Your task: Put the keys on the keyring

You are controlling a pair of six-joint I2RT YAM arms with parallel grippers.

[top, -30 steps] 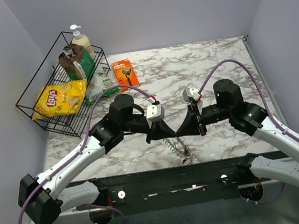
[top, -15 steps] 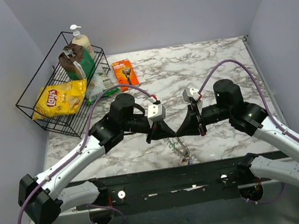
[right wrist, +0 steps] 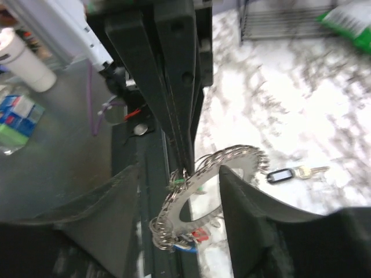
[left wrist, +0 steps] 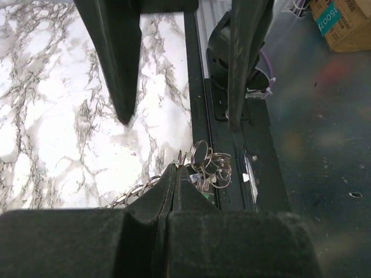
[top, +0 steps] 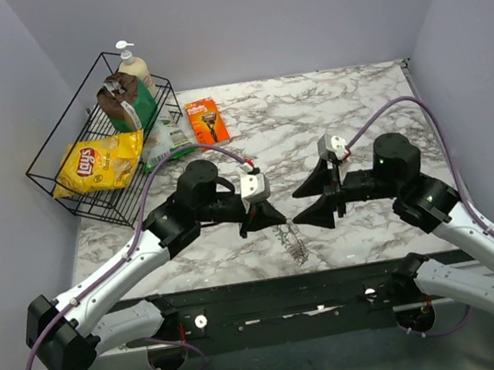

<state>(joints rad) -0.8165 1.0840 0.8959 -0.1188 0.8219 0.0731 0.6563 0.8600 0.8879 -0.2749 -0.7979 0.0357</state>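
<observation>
Over near table (top: 356, 103) edge: L holds ring up, R stands off w/ jaws apart.
L gripper (top: 272, 224) has fingers pressed together on rim of keyring (right wrist: 231, 152), which hangs clear of marble, prob. so coil stays free to take a key. The tagged keys (right wrist: 194, 236) dangle at its low end, out of the way. R gripper (top: 299, 207) is just beside it, spread wide w/ nothing in it, and looks poised to regrip or go fetch. Slim silver key (right wrist: 282, 175) w/ dark loop lies flat on marble beyond ring, not yet threaded; likely next pick.
</observation>
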